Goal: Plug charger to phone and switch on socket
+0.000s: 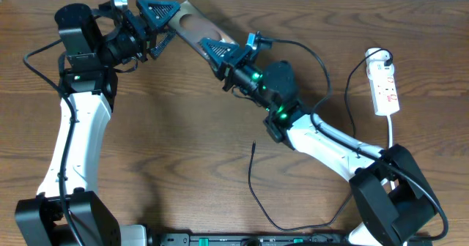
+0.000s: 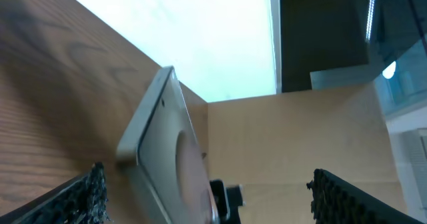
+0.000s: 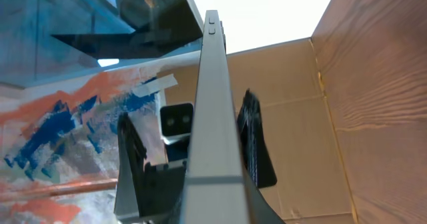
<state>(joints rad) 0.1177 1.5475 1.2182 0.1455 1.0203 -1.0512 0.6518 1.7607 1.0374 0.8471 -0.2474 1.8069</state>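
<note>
The phone (image 1: 192, 25) is held off the table at the far middle, tilted, with its brownish face up. My right gripper (image 1: 220, 50) is shut on its near-right end; the right wrist view shows the phone (image 3: 212, 104) edge-on, running out from my jaws. My left gripper (image 1: 161, 23) is open at the phone's far-left end; in the left wrist view the phone (image 2: 163, 157) lies between the wide-apart fingers (image 2: 210, 196), nearer the left one. The charger cable lies on the table, its plug tip (image 1: 253, 145) free. The white socket (image 1: 385, 85) lies at the far right.
The charger cable (image 1: 272, 220) loops along the table's front edge towards the right arm's base (image 1: 396, 198). A thicker black robot cable (image 1: 316, 56) arcs above the right arm. The socket's white cord (image 1: 390, 132) runs towards the front. A cardboard wall (image 3: 293, 117) stands beyond the table.
</note>
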